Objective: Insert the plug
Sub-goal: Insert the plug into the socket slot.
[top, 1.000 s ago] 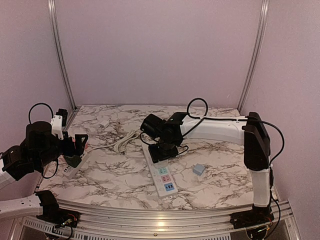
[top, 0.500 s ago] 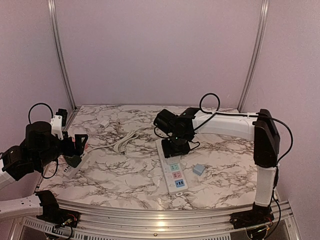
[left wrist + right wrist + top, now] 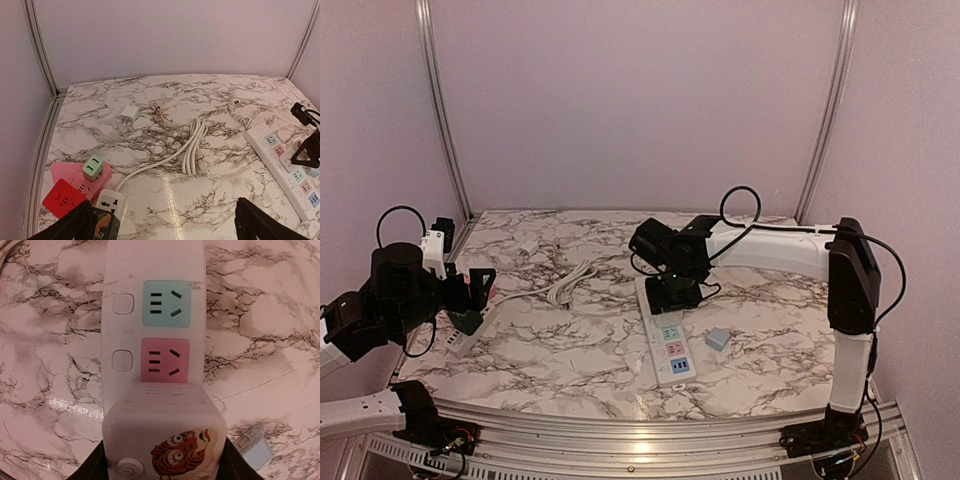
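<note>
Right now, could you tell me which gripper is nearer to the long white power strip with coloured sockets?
Right. The right gripper holds the tiger-sticker block between its fingers, over the long white power strip; the left gripper hangs open far to its left.

White power strip, marbled table

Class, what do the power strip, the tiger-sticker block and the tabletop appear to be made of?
Power strip: white plastic, probably, smooth with pastel socket faces. Tiger-sticker block: similar matte white plastic, rounded edges. Tabletop: glossy, marble-veined, reflecting lamp glare; stone or printed laminate, cannot tell.
</note>
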Controlling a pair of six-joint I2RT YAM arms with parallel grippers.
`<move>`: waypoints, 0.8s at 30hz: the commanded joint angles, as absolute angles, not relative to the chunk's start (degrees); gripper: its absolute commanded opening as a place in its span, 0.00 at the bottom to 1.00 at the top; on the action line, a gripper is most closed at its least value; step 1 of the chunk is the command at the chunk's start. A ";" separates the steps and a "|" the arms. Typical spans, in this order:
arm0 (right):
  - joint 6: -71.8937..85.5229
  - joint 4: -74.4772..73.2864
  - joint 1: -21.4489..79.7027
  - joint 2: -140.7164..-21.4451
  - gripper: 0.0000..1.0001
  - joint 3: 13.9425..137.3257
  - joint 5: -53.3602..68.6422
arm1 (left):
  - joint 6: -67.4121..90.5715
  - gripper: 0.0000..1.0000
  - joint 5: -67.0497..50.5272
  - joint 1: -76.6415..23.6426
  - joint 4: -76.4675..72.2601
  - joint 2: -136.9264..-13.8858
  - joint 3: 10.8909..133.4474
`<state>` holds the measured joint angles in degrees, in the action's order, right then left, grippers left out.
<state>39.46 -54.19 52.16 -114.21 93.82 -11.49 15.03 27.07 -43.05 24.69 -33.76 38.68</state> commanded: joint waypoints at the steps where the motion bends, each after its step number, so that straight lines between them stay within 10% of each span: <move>1: 40.43 -51.71 52.36 -111.52 0.29 93.43 -12.33 | 14.66 0.99 28.04 -42.71 24.09 -33.30 38.21; 16: 40.61 -51.24 52.46 -109.32 0.75 92.91 -12.05 | 14.68 0.99 27.95 -42.71 24.10 -33.35 38.23; 24: 40.65 -52.49 52.39 -107.58 0.81 92.70 -13.88 | 14.67 0.99 28.04 -42.71 24.10 -33.24 38.18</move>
